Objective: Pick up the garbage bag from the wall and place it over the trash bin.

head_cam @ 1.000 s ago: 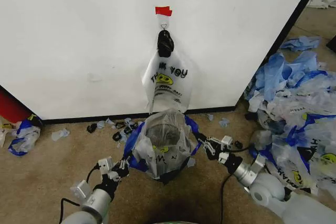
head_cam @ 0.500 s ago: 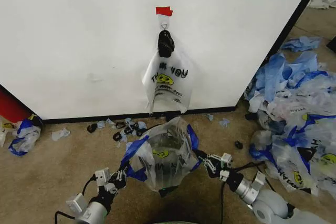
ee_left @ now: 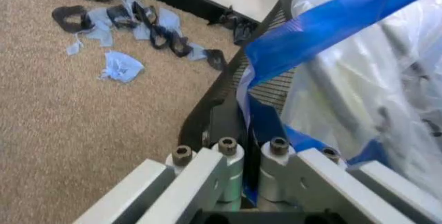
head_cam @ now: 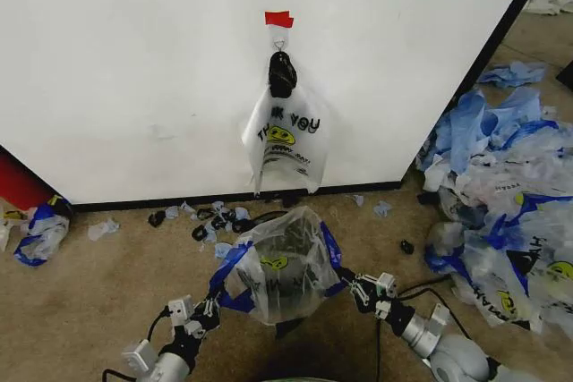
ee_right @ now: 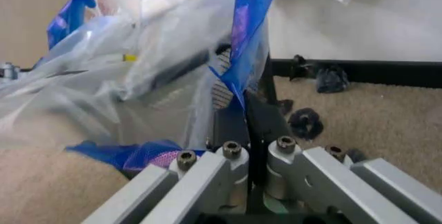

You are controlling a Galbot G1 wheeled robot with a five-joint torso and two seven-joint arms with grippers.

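Garbage bag (head_cam: pixel 285 266): thin, crinkled, see-through whitish film with blue handles and a small yellow smiley, draped over the bin on the carpet, near the robot and in front of the wall.
Trash bin (ee_left: pixel 228 92): round black wire mesh, dimly visible through the plastic.
Left gripper (head_cam: pixel 208 303): low at the bag's left side, metal fingers (ee_left: pixel 228 167) pinched closed on a blue handle strip.
Right gripper (head_cam: pixel 355 284): at the bag's right side, fingers (ee_right: pixel 231 164) clamped on the other blue handle.
Wall (head_cam: pixel 134 69): plain smooth white panel, black base strip, red tape patch (head_cam: pixel 278 18) above a small metal hook.
Hanging bag (head_cam: pixel 285 140): flat white, "THANK YOU" print, on the hook.
Bag heap (head_cam: pixel 501 176): crumpled blue-and-white plastic, far right.
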